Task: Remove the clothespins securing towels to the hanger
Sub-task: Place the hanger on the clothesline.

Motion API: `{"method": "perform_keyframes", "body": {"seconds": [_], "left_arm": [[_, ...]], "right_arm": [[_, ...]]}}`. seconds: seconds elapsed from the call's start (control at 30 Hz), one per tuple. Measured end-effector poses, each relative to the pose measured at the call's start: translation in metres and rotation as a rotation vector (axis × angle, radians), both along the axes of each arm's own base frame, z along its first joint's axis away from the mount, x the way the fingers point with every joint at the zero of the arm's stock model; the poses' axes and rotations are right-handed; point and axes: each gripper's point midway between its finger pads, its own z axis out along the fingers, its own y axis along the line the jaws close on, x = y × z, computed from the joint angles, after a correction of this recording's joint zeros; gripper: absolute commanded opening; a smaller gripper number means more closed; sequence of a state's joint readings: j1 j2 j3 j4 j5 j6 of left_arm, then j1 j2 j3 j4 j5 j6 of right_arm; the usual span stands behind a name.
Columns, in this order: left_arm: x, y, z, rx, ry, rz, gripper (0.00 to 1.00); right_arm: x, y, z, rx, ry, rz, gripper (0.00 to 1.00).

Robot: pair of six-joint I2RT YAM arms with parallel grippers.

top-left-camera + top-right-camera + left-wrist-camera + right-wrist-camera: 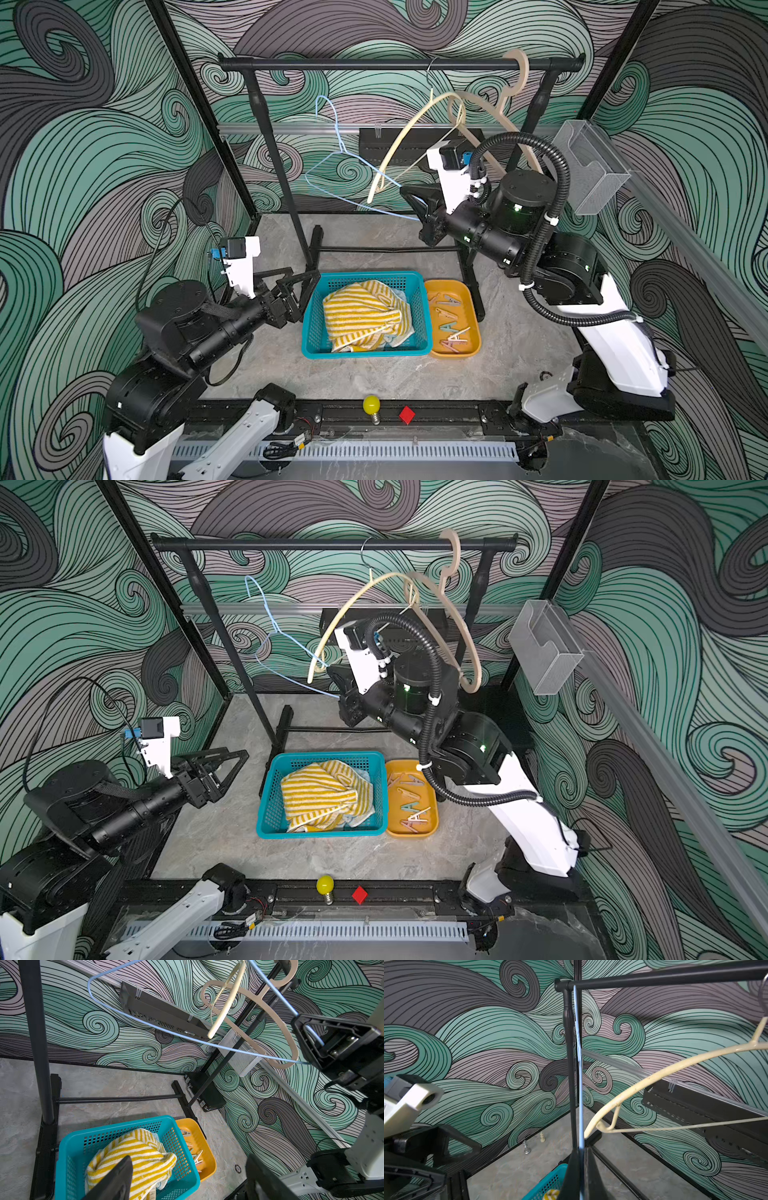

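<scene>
With the clothespins lying loose in the orange tray just beside the teal basket of towels, the bare blue hanger was gripped above that basket, its bar slanting leftward, by the closed right gripper, the left gripper was seen empty and wide open beside the basket, and no writing could be read.

A black garment rack stands at the back of a grey marbled table, ringed by walls of green and mauve swirls. In front of it a teal mesh basket sits just beside an orange tray. A yellow bulb and a red cube lie close together on the black front rail. A grey mesh bin is mounted on the side wall. Two small figures, possibly chessmen, stand near a far corner.
</scene>
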State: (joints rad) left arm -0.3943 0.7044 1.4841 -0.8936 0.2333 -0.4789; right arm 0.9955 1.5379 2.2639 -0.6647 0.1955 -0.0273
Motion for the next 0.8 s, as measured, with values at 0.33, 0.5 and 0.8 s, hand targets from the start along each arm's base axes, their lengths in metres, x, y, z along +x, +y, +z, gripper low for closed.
{"method": "perform_keyframes", "body": {"seconds": [0.33,0.5,0.8], "left_arm": [[0.010,-0.005,-0.010,0.006,0.009,-0.004,0.83],[0.015,-0.008,-0.020,0.012,0.029,-0.011,0.83],[0.010,-0.006,-0.016,-0.002,-0.001,-0.011,0.83]], "right_arm": [[0.033,0.027,0.025,0.034,-0.070,-0.107,0.00],[0.047,0.043,0.021,0.043,-0.071,-0.137,0.00],[0.055,0.054,0.021,0.095,-0.063,-0.156,0.00]]}}
